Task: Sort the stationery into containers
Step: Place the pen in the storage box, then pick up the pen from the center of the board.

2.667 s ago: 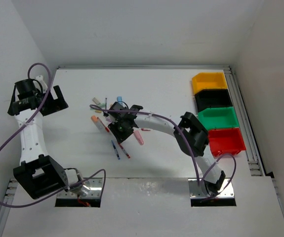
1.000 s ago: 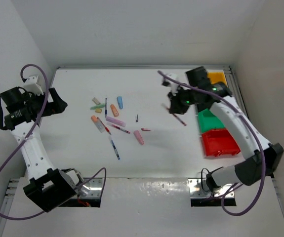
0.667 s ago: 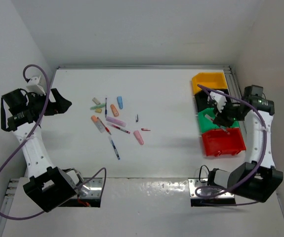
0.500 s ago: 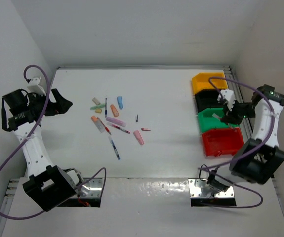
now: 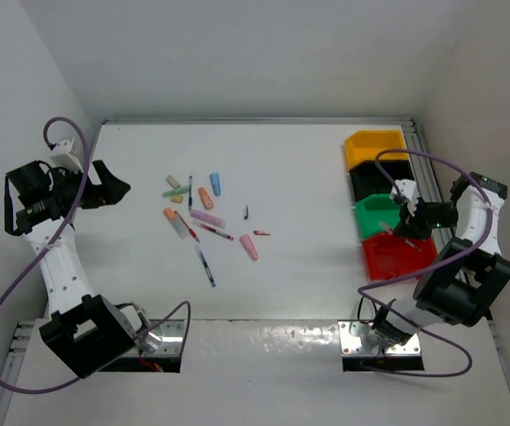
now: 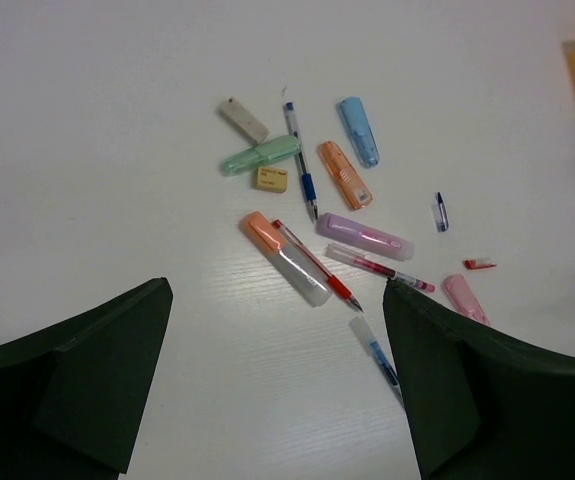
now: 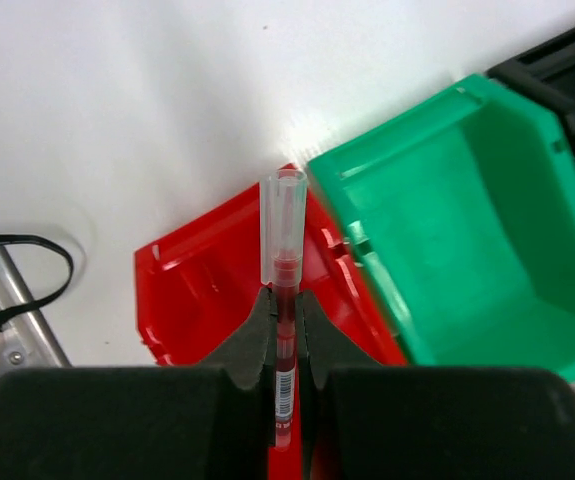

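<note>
From above, the right gripper (image 5: 411, 222) hangs over the red bin (image 5: 401, 259), likely for colour-matching; loose stationery (image 5: 207, 217) lies on the tabletop (image 5: 308, 177). The left wrist view shows the left gripper (image 6: 277, 300) spread wide, empty, overlooking that pile. Only the right wrist view reveals a red pen (image 7: 283, 300) pinched between its shut jaws.

Dark fingers (image 6: 87, 380) spread wide; stationery (image 6: 364, 237) scattered on table (image 6: 117, 150).

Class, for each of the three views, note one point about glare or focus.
Top external: the metal base plate glints with reflected light. Left wrist: the stationery is sharp; the left gripper has soft-edged dark fingers. Right wrist: a bright patch glares on the table beside the green bin; the red pen in the right gripper is crisp.
</note>
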{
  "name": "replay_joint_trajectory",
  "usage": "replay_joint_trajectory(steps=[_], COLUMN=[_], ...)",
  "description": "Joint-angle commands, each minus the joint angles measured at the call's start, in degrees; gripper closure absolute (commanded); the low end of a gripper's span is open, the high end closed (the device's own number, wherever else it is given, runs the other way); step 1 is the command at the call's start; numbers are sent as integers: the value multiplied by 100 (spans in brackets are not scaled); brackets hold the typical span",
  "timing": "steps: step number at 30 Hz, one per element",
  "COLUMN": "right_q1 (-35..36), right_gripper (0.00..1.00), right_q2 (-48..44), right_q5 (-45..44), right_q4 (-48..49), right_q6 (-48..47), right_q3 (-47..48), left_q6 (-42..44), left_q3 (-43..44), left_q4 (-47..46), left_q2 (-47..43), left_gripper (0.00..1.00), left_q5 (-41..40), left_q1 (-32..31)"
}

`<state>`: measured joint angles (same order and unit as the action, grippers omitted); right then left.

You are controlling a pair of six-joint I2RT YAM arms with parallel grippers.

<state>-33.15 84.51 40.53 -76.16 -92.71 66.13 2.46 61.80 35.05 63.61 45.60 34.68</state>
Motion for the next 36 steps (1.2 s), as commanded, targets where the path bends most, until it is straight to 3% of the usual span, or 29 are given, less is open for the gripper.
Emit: replay_joint_trajectory(steps=[1,11,13,18,24,26,28,29,30,31,32,33,34,36], right_q1=[-78,-350,-350,-342,105,551,1323,1659,2045,2902,3258,3871,4738,5499], right_gripper=[100,100,94,61,55,55,52,51,50,48,47,46,45,44], right_q2=[-242,-181,-163,-84,-417,-672,-969,-1093,-1225,-1470,-1568,-1639,-1622,-1412], right_q5=[43,-353,-414,-511,-65,173,472,534,535,430,272,36,-515,-1071], right_q4=[-489,-145,-31,-118,-399,-339,-94,482,862,1362,2455,2979,3837,4441], right_q6=[-55,-178,-143,-134,567,1085,2261,2805,4090,4851,5520,6797,7366,8586], right_q3=[-258,-803,-838,-716,-198,66,163,120,41,-221,-388,-529,-740,-742], left_q6=[-17,26,35,79,97,97,62,27,-17,-139,-184,-193,-463,-588], left_q3=[139,148,166,210,236,253,262,262,271,271,289,315,359,420], left_q4=[-147,-86,-68,-16,-15,-16,-33,-59,-86,-147,-156,-174,-182,-156], left_q2=[-42,-60,-60,-42,-33,-33,-33,-42,-33,-33,-33,-33,-16,19], left_gripper=[7,7,7,7,7,7,6,6,6,6,5,5,4,3], left_q5=[54,36,28,-17,-60,-60,-139,-157,-227,-297,-341,-464,-560,-841], left_q1=[39,39,39,39,39,39,39,48,48,48,48,74,74,101])
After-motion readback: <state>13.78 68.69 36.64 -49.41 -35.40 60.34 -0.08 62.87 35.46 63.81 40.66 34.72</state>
